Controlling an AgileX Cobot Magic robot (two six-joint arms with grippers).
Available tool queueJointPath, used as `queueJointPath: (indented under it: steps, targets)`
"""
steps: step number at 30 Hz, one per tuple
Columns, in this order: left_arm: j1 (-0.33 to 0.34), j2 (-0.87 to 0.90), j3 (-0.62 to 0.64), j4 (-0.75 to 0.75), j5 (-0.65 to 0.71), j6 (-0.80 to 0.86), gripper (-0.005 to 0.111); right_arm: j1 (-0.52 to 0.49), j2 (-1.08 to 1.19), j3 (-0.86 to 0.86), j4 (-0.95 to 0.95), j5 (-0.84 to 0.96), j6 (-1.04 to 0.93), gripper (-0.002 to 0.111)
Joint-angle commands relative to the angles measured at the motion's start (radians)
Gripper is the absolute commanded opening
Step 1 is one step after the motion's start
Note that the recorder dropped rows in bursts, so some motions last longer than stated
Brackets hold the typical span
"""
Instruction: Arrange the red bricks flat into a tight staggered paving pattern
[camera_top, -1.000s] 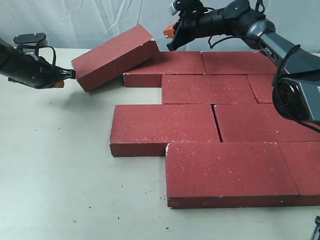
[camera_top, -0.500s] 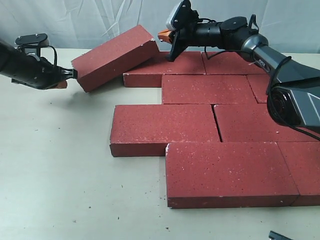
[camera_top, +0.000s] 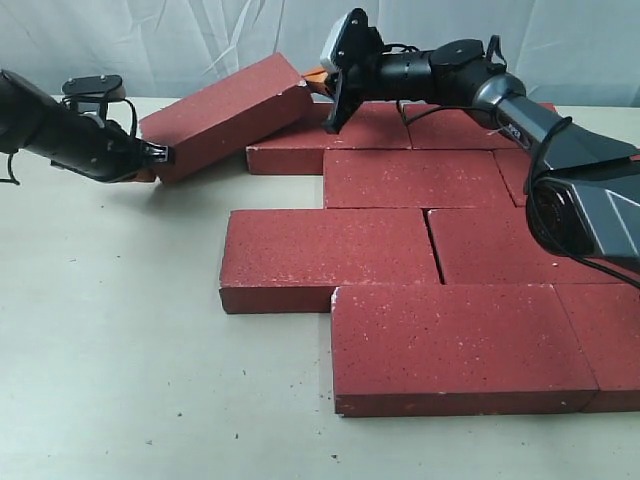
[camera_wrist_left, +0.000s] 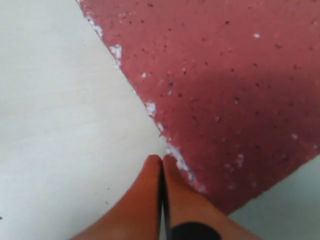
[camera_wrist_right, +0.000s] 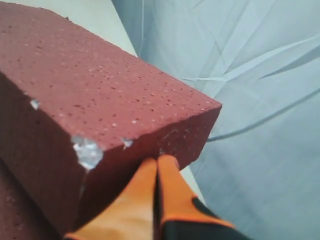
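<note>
Several red bricks (camera_top: 410, 178) lie flat in staggered rows on the table. One more red brick, tilted (camera_top: 225, 115), leans with its right end up on the back-row brick (camera_top: 330, 135). My left gripper (camera_top: 152, 160) is shut, its orange tips touching the tilted brick's lower left end (camera_wrist_left: 235, 95). My right gripper (camera_top: 318, 78) is shut too, its tips pressed against the raised right end (camera_wrist_right: 115, 105) of that brick. In the wrist views both pairs of fingertips (camera_wrist_left: 161, 165) (camera_wrist_right: 157, 164) are closed together with nothing between them.
The pale tabletop (camera_top: 110, 330) spreads left of and in front of the paving. A wrinkled light-blue sheet (camera_top: 200, 40) hangs behind. The right arm (camera_top: 520, 110) reaches over the back row of bricks.
The left gripper has moved right against the tilted brick's lower end. The right gripper has shifted left and down onto its raised end. The brick has edged slightly left.
</note>
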Motion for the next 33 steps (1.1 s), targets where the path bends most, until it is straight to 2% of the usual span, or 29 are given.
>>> queueJointPath:
  steps: [1,5,6,9,19,27,33]
  targets:
    - [0.001,-0.029,-0.009,0.024,0.007,0.004,0.000,0.002,-0.055,-0.008,-0.075,0.067,0.041,-0.001]
    - [0.001,-0.052,-0.006,0.052,0.011,0.004,0.000,0.011,-0.116,-0.008,-0.280,0.110,0.205,-0.001]
    - [0.001,-0.061,0.003,0.059,0.003,0.004,0.000,0.018,-0.145,-0.008,-0.395,0.151,0.290,-0.001]
    - [0.001,-0.087,0.028,0.062,-0.045,0.004,0.000,0.023,-0.180,-0.008,-0.485,0.218,0.377,-0.001]
    - [-0.001,-0.192,0.121,0.085,-0.086,0.006,0.000,0.064,-0.280,-0.008,-0.629,0.449,0.531,-0.001]
    - [0.005,-0.285,0.231,0.088,-0.178,0.004,0.000,0.106,-0.293,-0.008,-0.679,0.449,0.684,-0.001]
    - [0.021,-0.348,0.299,0.119,-0.199,0.004,0.000,0.125,-0.336,0.065,-0.722,0.449,0.751,-0.001]
